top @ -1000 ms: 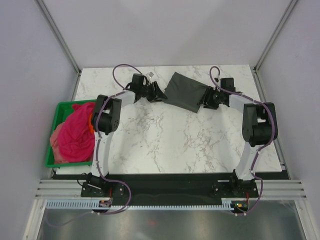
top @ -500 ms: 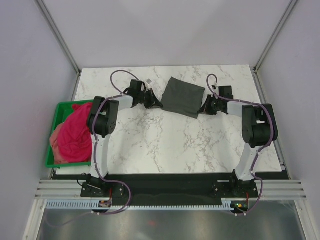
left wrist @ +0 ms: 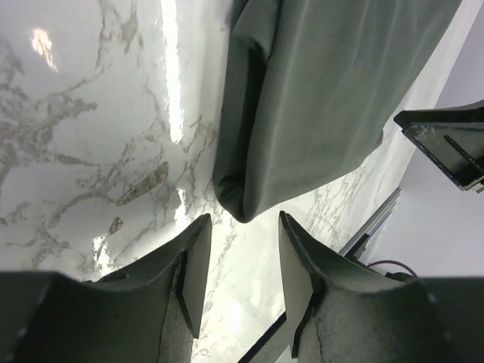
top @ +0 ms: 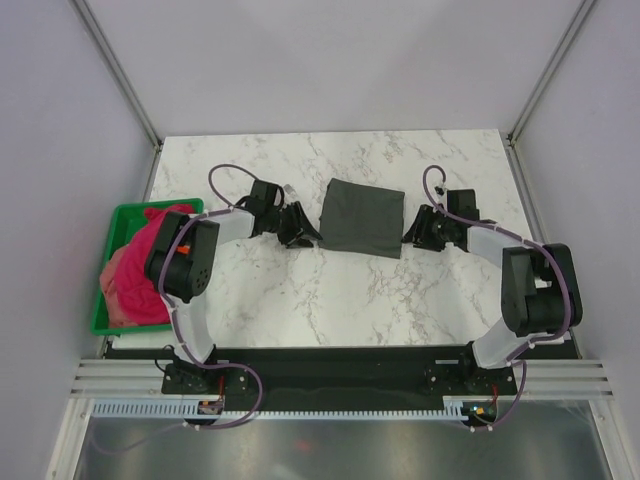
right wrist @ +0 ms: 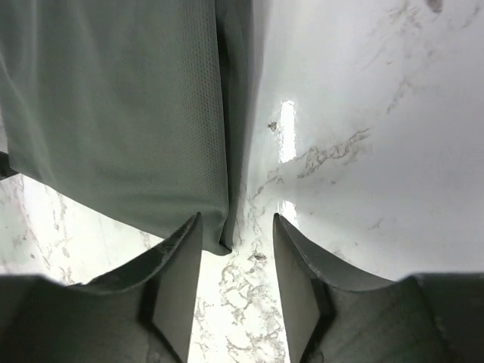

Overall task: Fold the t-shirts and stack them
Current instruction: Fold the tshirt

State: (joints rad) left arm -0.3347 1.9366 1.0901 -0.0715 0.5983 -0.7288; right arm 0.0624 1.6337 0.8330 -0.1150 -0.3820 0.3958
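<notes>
I see left hand (top: 300, 232) and right hand (top: 416, 231) spread empty at 9 and 3 o'clock of the folded charcoal t-shirt (top: 363, 217): limp, light cloth, best pinched through all layers at its near corners.

Grey t-shirt (top: 363, 217) blocks the middle, bare marble table (top: 330, 290) around it, green bin (top: 135, 328) far left.

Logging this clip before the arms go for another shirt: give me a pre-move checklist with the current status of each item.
1. Left gripper open, clamping nothing: ok.
2. Right gripper open, clamping nothing: ok.
3. Grey t-shirt folded and lying flat on the table: ok.
4. Fingers clear of cloth: not ok; a shirt corner sits at the mouth of each gripper.
5. Pink t-shirts waiting in the green bin: ok.
</notes>
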